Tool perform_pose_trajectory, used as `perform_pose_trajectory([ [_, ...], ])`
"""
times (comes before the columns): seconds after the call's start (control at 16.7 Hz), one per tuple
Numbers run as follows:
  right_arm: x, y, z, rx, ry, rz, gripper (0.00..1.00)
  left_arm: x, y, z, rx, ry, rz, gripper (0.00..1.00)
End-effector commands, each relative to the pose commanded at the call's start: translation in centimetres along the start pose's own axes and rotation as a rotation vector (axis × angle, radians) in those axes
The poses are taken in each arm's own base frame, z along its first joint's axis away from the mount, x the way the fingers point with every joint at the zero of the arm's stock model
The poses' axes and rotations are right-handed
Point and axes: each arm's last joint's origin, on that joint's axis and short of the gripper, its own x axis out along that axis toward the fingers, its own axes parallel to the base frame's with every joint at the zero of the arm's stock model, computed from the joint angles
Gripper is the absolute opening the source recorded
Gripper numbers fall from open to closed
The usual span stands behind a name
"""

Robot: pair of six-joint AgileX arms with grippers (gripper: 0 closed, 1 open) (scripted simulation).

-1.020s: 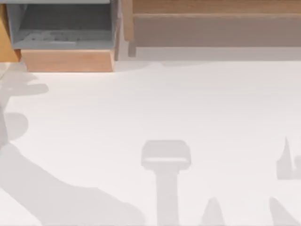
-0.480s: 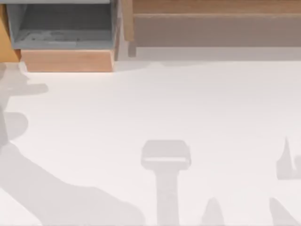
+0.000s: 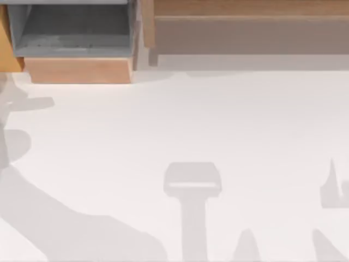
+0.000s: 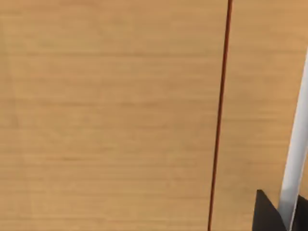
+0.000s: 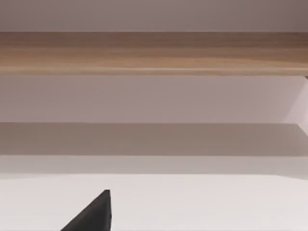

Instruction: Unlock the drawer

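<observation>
Open grey compartment at upper left, wooden unit (image 3: 245, 33) beside it

An open grey compartment stands at the upper left, with a tan base board below it.

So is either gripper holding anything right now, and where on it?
It cannot be told whether the grip is closed. The drawer is still shut at the far left, and the left gripper's fingers are around its grey bar handle. The left wrist view faces tan wood up close.
</observation>
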Motion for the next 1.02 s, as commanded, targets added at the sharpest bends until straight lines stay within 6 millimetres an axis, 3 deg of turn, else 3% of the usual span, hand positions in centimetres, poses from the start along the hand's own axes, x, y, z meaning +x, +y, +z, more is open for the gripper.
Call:
perform_pose_trajectory([
  [0.42, 0.0, 0.0, 0.0, 0.0, 0.0, 0.0, 1.0, -0.5, -0.4, -0.2, -0.011, 0.003, -0.015, 0.0],
  [0.84, 0.0, 0.0, 0.0, 0.0, 0.0, 0.0, 1.0, -5.7, -0.6, -0.2, -0.017, 0.004, -0.021, 0.0],
  [1.02, 0.0, 0.0, 0.0, 0.0, 0.0, 0.0, 1.0, -6.4, -0.5, -0.1, -0.013, 0.003, -0.017, 0.0],
])
